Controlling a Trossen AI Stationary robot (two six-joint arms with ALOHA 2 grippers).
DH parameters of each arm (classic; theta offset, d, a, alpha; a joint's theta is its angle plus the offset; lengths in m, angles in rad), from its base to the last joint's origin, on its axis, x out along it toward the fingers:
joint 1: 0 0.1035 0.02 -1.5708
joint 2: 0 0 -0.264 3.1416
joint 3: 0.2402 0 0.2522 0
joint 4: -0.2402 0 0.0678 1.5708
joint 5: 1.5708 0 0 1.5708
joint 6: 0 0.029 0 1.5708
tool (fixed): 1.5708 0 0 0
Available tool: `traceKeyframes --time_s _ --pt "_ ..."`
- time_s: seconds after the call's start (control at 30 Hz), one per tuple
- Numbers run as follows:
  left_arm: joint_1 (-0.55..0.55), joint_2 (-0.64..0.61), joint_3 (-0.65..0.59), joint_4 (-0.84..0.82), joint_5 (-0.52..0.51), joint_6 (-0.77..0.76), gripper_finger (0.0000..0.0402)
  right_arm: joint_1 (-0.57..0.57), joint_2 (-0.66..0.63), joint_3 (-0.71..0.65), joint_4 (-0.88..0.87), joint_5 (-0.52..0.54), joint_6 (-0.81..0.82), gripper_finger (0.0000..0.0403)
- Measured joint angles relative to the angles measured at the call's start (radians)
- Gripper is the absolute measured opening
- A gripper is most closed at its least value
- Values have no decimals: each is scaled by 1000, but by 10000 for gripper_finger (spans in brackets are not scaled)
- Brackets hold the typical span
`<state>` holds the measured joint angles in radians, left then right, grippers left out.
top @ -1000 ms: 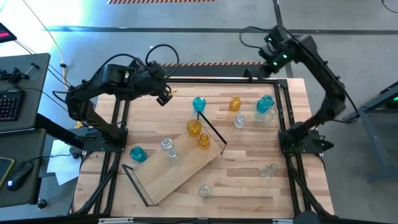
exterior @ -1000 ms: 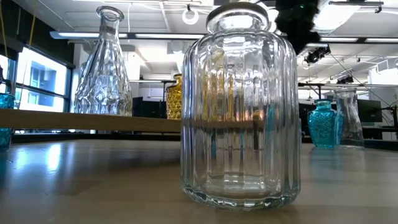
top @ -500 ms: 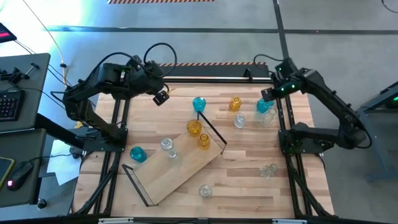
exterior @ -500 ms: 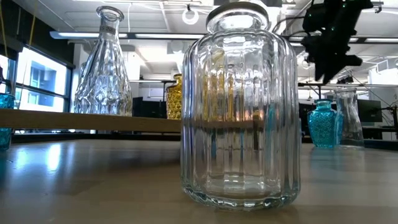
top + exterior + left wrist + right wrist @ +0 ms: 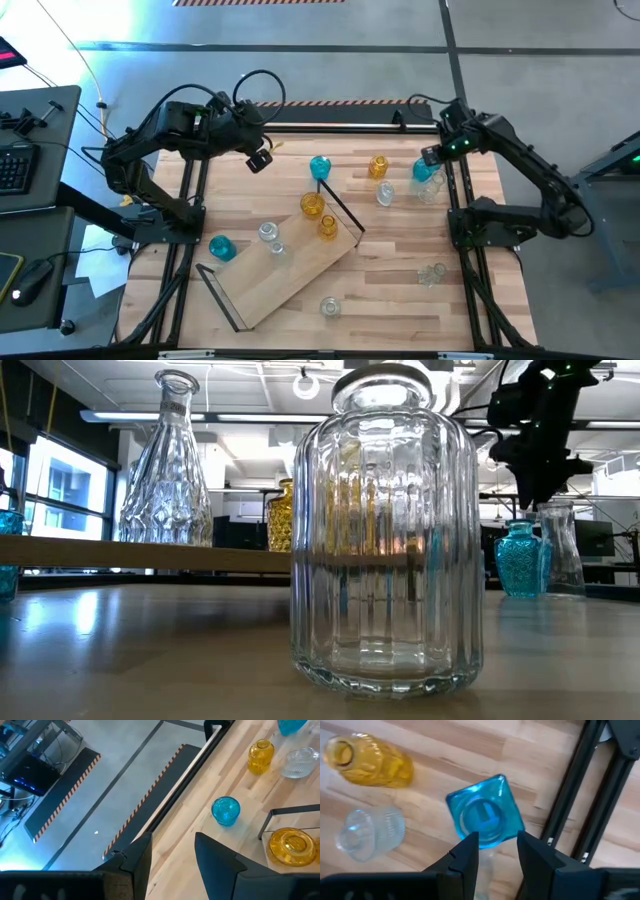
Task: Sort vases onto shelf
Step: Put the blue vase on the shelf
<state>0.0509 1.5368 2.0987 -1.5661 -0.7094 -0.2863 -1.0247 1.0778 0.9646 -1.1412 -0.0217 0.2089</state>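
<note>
Two matte black jointed arms. Black cables loop above the left arm [image 5: 170, 135]; the right arm [image 5: 520, 165] shows small green lights near its wrist. Each gripper has two flat, dark, angular fingers [image 5: 465, 857].

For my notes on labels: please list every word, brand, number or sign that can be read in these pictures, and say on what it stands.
No readable text in any view.
The vases, the shelf and the table carry no label.
The striped tape on the floor has orange and black stripes only, no words.
The keyboard keys are too small to read.
</note>
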Motion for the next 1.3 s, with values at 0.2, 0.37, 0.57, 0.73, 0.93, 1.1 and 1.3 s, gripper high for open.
traceKeyframes --time_s 0.2,0.37,0.57,0.73,0.93,1.1,1.3 --pt "0 0 0 0 16 0 140 -38 34 0 11 -9 -7 117" --pt "0 0 0 0 19 0 140 -38 43 0 5 -13 -8 117" --pt "0 0 0 0 19 1 140 -38 43 0 5 -33 -8 117" --pt "0 0 0 0 19 1 140 -38 43 0 9 -53 -8 117" --pt "0 0 0 0 19 1 140 -38 43 0 11 -57 -6 117" --pt "0 0 0 0 19 1 140 -38 49 0 14 -60 -5 117" --pt "0 0 0 0 19 2 140 -35 62 0 6 -49 -5 117"
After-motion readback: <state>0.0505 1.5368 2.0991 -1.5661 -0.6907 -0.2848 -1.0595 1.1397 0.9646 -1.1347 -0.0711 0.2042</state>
